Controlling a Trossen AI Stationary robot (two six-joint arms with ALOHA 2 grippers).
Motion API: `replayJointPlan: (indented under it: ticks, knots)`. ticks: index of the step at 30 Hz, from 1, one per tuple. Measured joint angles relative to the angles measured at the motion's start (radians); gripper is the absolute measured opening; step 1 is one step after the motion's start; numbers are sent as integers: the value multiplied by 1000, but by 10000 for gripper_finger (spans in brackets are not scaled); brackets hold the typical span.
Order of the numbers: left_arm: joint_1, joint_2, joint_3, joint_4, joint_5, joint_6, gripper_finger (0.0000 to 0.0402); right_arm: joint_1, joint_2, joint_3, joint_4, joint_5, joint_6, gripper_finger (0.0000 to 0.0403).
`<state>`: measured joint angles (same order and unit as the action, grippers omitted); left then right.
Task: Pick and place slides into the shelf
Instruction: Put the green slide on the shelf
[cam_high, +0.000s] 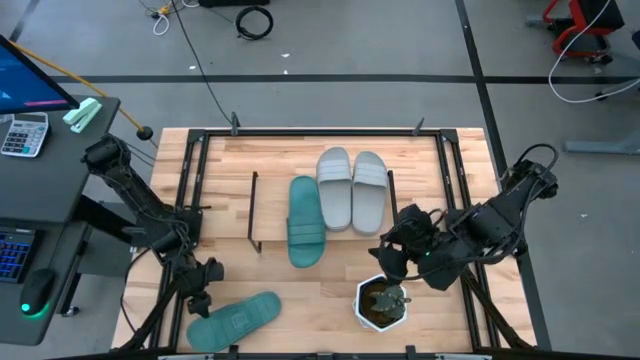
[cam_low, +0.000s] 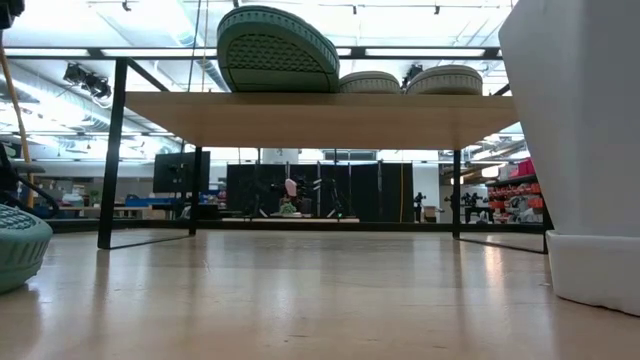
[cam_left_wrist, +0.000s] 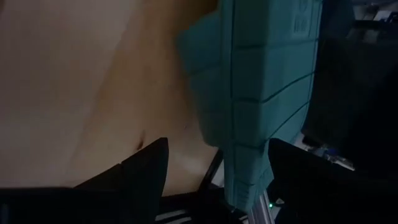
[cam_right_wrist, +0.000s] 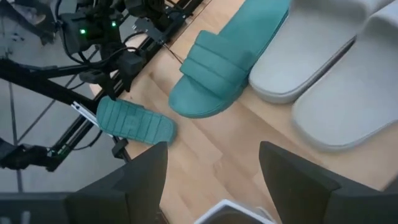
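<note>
We are hovering our left pincer, fingers apart, beside the teal slide on the table; our right pincer is moving toward the potted plant, fingers apart.

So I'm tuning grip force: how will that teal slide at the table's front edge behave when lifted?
The teal slide looks rubbery and thick-soled, so probably light and slightly bendy. Its ridged strap should resist slipping. Gripped at one end by the open left gripper, it may droop.
</note>
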<state>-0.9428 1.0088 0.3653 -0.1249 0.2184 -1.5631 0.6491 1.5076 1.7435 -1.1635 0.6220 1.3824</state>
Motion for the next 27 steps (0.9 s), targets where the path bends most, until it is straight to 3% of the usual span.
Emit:
replayJointPlan:
  ticks: [6, 15, 27]
  knots:
    - [0, 1, 0, -6, -7, 25, 285, 0, 97, 0, 124, -50, 11, 261]
    - [0, 6, 0, 27, 7, 11, 333, 0, 221, 0, 320, -130, 34, 261]
    - [1, 76, 0, 101, 11, 31, 339, 2, 192, -1, 342, -134, 12, 261]
